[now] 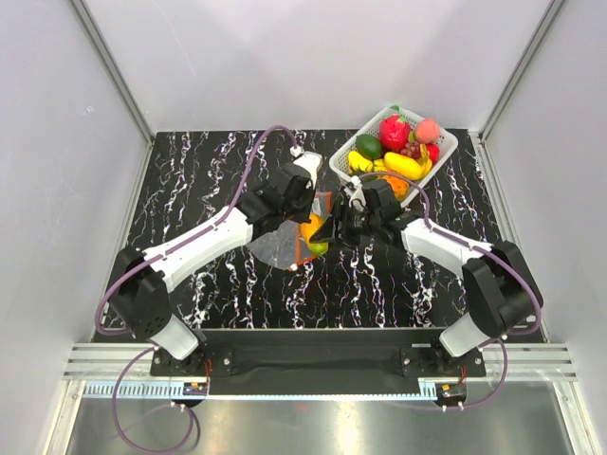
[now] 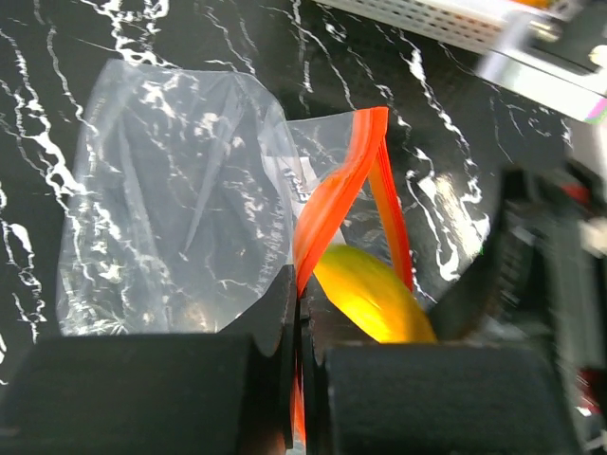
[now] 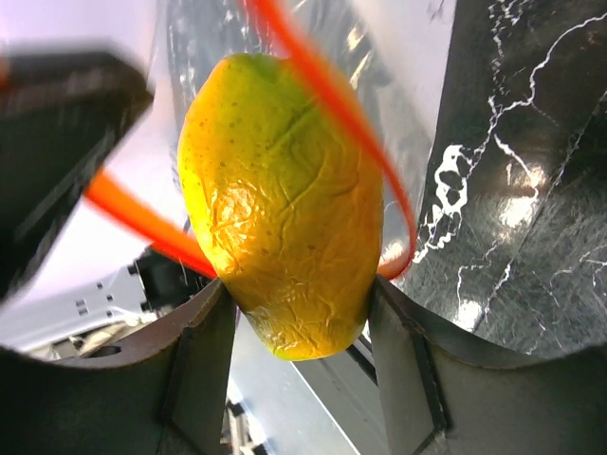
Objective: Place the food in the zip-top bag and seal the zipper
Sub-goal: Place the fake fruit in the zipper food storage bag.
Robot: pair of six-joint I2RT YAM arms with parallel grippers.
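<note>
Gripping mango (image 3: 285,209), long axis toward bag (image 2: 171,209) mouth, right end effector (image 3: 299,322); left end effector (image 2: 296,327) clamped on zipper (image 2: 341,190).

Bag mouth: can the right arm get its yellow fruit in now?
Probably yes: left end effector pinches the zipper, holding the mouth open, and the yellow fruit in the right end effector sits between its strips.
</note>
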